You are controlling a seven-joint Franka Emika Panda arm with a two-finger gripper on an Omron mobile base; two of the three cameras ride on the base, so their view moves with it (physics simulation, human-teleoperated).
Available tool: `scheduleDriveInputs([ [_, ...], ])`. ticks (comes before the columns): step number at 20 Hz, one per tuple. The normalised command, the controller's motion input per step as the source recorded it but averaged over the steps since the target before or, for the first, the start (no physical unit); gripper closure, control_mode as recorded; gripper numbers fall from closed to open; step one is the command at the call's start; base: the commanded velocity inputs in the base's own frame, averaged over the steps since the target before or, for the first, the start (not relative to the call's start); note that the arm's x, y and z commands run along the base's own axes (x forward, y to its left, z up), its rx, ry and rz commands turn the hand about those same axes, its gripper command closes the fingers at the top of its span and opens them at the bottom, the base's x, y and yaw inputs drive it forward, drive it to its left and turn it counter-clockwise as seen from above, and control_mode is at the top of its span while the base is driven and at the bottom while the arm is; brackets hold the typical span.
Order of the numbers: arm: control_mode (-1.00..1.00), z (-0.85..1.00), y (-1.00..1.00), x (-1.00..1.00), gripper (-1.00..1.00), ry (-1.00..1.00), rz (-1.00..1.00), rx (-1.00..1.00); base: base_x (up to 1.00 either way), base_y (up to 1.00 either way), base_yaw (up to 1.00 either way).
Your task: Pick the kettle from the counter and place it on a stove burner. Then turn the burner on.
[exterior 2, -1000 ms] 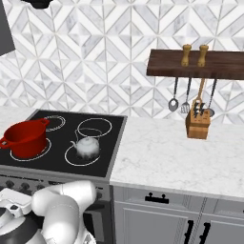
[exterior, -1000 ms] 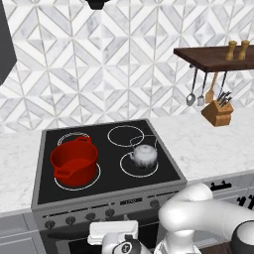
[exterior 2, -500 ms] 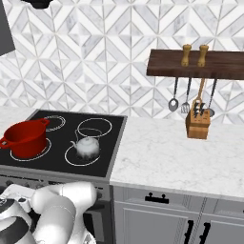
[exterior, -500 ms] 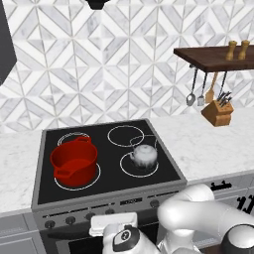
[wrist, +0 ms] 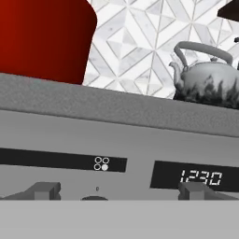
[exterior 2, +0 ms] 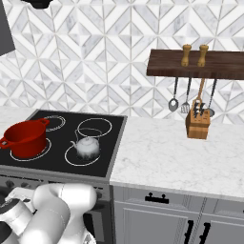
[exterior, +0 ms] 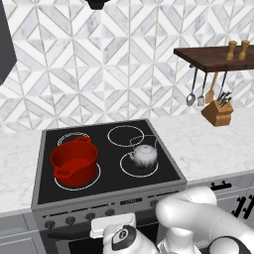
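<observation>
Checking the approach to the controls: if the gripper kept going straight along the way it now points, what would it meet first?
Most likely the stove's grey front control panel, near the small burner indicator, between two knobs. The kettle and red pot sit higher, on the cooktop. Depth is unclear, and the fingertips are not visible.

kettle: small, squat, silver-grey metal, upright, thin arched wire handle on top, short spout; stands inside a circle on the black cooktop
stove burner: thin white circle outline at the front right of the glass, ringing the kettle's base
counter: white marble-look stone flanking the cooktop
</observation>
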Motion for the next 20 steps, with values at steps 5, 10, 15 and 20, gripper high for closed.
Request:
scheduleDriveInputs([
  [5,-1.0,-0.2,0.0,0.0,-1.0,0.0,0.0,0.0,0.0,0.0,0.0],
  [10,-1.0,-0.16,0.0,0.0,-1.0,0.0,0.0,0.0,0.0,0.0,0.0],
  [15,-1.0,-0.12,0.0,0.0,-1.0,0.0,0.0,0.0,0.0,0.0,0.0],
  [20,-1.0,-0.13,0.0,0.0,-1.0,0.01,0.0,0.0,0.0,0.0,0.0],
])
